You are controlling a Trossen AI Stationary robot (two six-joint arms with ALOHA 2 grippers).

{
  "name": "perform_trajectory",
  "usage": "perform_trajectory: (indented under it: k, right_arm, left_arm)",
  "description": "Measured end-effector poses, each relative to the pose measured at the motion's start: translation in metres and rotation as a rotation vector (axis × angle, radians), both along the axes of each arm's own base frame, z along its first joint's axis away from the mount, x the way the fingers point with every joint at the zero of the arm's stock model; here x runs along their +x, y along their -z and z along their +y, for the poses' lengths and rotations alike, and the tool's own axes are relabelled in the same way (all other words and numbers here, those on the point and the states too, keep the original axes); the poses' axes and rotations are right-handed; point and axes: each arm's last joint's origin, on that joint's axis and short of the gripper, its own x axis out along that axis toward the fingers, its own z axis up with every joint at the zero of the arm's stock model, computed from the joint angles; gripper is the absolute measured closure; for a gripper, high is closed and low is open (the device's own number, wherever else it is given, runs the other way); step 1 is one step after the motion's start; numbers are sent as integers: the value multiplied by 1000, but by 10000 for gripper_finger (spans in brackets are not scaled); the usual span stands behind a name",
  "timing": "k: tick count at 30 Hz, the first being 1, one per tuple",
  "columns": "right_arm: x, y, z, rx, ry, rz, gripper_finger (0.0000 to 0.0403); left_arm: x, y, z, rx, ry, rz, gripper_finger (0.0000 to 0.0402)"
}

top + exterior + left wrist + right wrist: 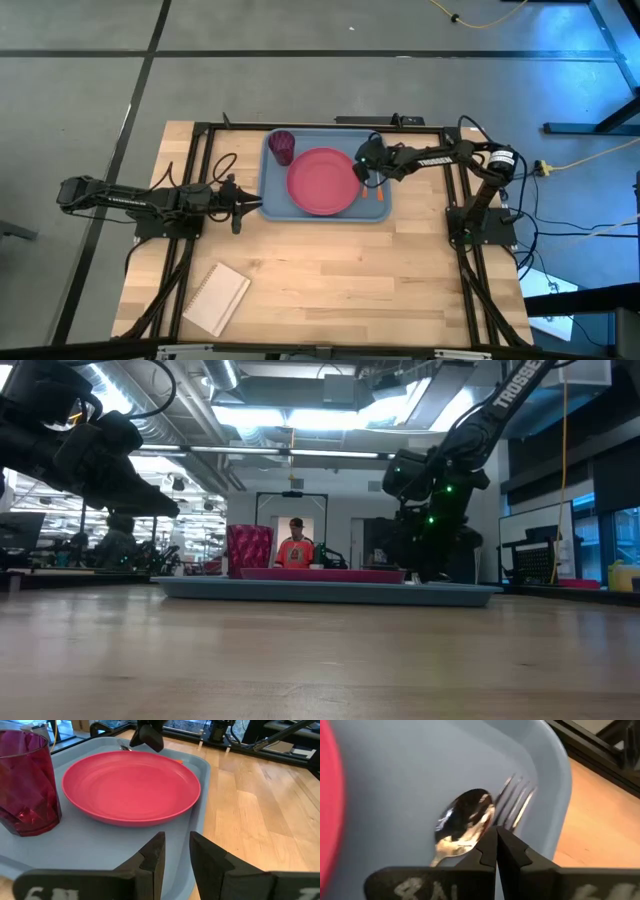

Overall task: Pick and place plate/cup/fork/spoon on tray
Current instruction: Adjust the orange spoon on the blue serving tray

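Right gripper [496, 851] sits low over the tray's [275, 205] right strip, fingers pressed together, holding nothing you can see. Spoon [462, 822] and fork [516, 800] lie side by side just ahead of the fingertips, touching or nearly so, long axes running roughly in line with the fingers, orange handles toward the near edge. Plate [323, 181] fills the tray's middle; cup [282, 146] stands at its far left corner. All four pieces look placed, so judge your next move a lift clear. Left gripper [175, 852] waits at the tray's left edge, fingers slightly parted, empty. Wooden table [330, 270]; a notebook [216, 297] lies near left; a person [295, 550] stands in the room beyond.
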Motion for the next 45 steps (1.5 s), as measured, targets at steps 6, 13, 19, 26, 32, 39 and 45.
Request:
perform_trajectory:
  k: [6, 13, 19, 26, 32, 39, 45]
  right_arm:
    - [-3, 4, 0, -10, 12, 1, 397]
    - [-3, 5, -1, -46, 17, -19, 397]
    - [-3, 7, -2, -44, 18, -11, 397]
    - [-2, 10, -3, -46, 2, -7, 397]
    - [-1, 10, -3, -30, -14, -24, 397]
    - [3, 8, -5, -47, -33, -54, 397]
    - [7, 6, -5, -41, -73, -99, 397]
  left_arm:
    - [0, 0, 0, 0, 0, 0, 320]
    - [0, 0, 0, 0, 0, 0, 320]
    - [0, 0, 0, 0, 0, 0, 320]
    - [0, 0, 0, 0, 0, 0, 320]
    - [0, 0, 0, 0, 0, 0, 320]
    - [0, 0, 0, 0, 0, 0, 320]
    - [0, 0, 0, 0, 0, 0, 320]
